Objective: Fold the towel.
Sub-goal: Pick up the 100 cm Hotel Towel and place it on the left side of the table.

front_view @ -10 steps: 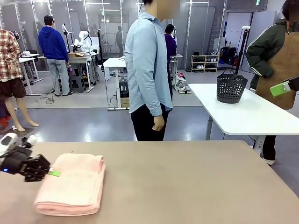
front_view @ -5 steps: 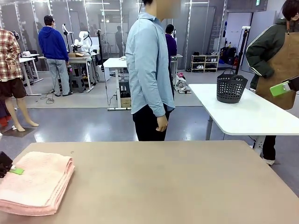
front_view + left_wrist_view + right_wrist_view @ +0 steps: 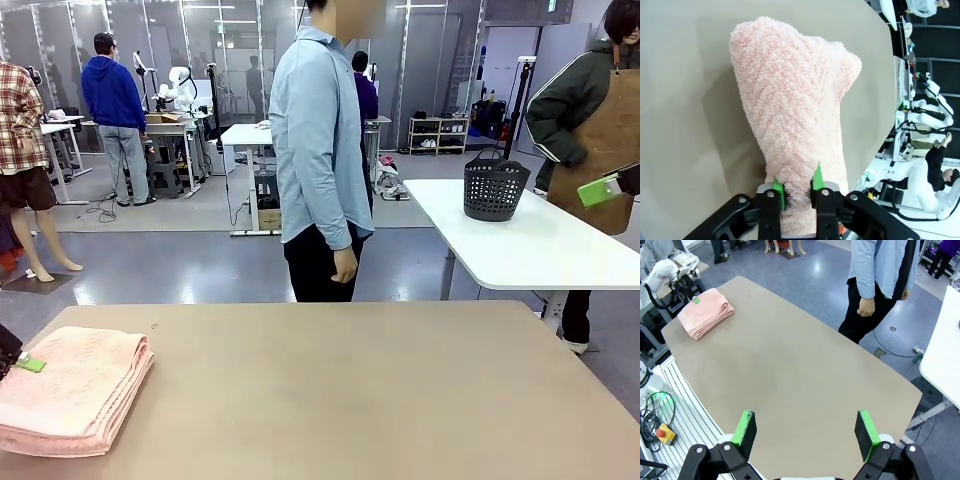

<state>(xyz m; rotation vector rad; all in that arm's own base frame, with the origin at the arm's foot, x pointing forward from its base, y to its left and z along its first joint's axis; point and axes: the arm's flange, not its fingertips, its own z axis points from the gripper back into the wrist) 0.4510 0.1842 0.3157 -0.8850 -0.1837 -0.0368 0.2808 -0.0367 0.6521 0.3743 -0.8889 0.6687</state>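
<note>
A: Where do we stand with the pale salmon-pink terry towel (image 3: 72, 388)?

B: It lies folded into a thick stack at the left corner of the beige worktop (image 3: 380, 390), its layered edges facing us in the front view; the person in the light blue shirt (image 3: 318, 140) waits at the far side, hands down, well apart from it.

A: And our left tool (image 3: 797, 189)?

B: In the left wrist view its green pads (image 3: 778, 192) sit either side of a bunched fold of the towel, cloth filling the gap between them; whether they pinch it or have just let go, we cannot tell. The right tool (image 3: 806, 429) hangs high above the worktop, fingers spread wide, holding nothing.

A: So the folding looks done; what makes the release go well?

B: We judge the risk is dragging the top layer; terry loops catch on pads. We should spread the fingers fully first; then back off along the line of the fingers, not sideways; lift only once the cloth is free, so the stack keeps square.
</note>
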